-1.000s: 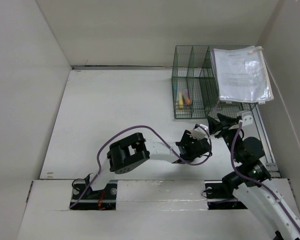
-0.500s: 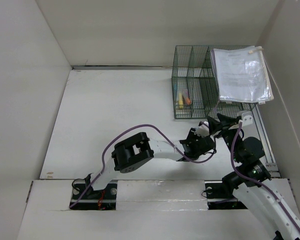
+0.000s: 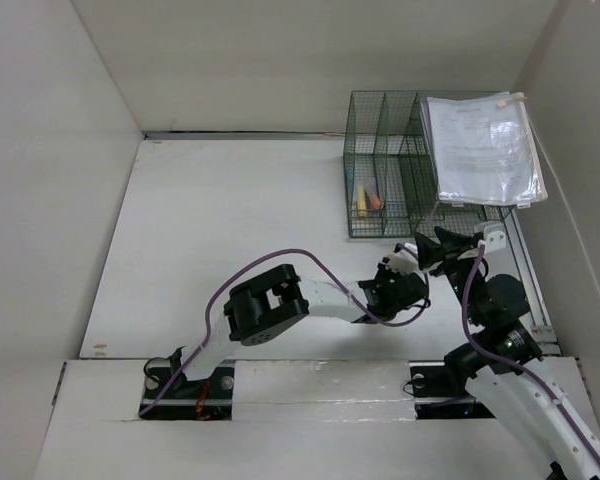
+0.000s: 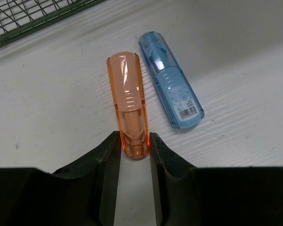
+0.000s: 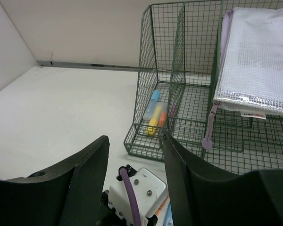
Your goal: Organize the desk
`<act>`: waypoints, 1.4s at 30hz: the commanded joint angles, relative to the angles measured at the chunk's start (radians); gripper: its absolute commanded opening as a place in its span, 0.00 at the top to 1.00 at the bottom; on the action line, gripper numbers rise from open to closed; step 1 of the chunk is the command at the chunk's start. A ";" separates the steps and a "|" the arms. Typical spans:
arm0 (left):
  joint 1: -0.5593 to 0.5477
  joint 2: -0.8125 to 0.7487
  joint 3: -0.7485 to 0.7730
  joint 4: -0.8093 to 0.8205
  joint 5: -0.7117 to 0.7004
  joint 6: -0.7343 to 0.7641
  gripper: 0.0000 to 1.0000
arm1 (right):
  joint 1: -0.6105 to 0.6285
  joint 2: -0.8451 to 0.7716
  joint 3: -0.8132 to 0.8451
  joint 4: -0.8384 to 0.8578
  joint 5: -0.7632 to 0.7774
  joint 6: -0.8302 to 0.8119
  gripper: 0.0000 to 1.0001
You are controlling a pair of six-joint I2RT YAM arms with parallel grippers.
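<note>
The left gripper [image 4: 134, 141] is reaching across the white desk [image 3: 230, 220] toward its right side, and its two fingers [image 4: 111, 150] are clamping the near end of an orange translucent pen-shaped dispenser [image 4: 127, 94], which is lying flat on the desk surface. A blue translucent dispenser [image 4: 172, 80] with a barcode label is lying just beside the orange one, angled slightly away from it. The dark green wire-mesh organizer [image 3: 380, 170] is standing at the desk's far right corner, near the gripper, holding a few coloured markers [image 5: 153, 115] in its left compartment and a clear mesh pouch [image 3: 485, 150] of papers leaning over its right compartments. The right gripper [image 5: 136, 141] is hovering just beside the left wrist with its fingers spread apart, gripping nothing and facing the organizer.
</note>
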 commanded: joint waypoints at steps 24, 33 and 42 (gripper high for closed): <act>0.126 -0.454 -0.190 0.226 0.242 0.253 0.79 | -0.005 -0.090 0.001 0.011 0.058 0.000 0.45; 0.266 -0.279 0.165 -0.048 0.476 0.313 0.78 | -0.005 -0.089 0.004 0.006 0.058 0.001 0.45; 0.306 -0.156 0.416 -0.293 0.606 0.285 0.78 | -0.005 -0.073 0.001 0.014 0.055 0.003 0.45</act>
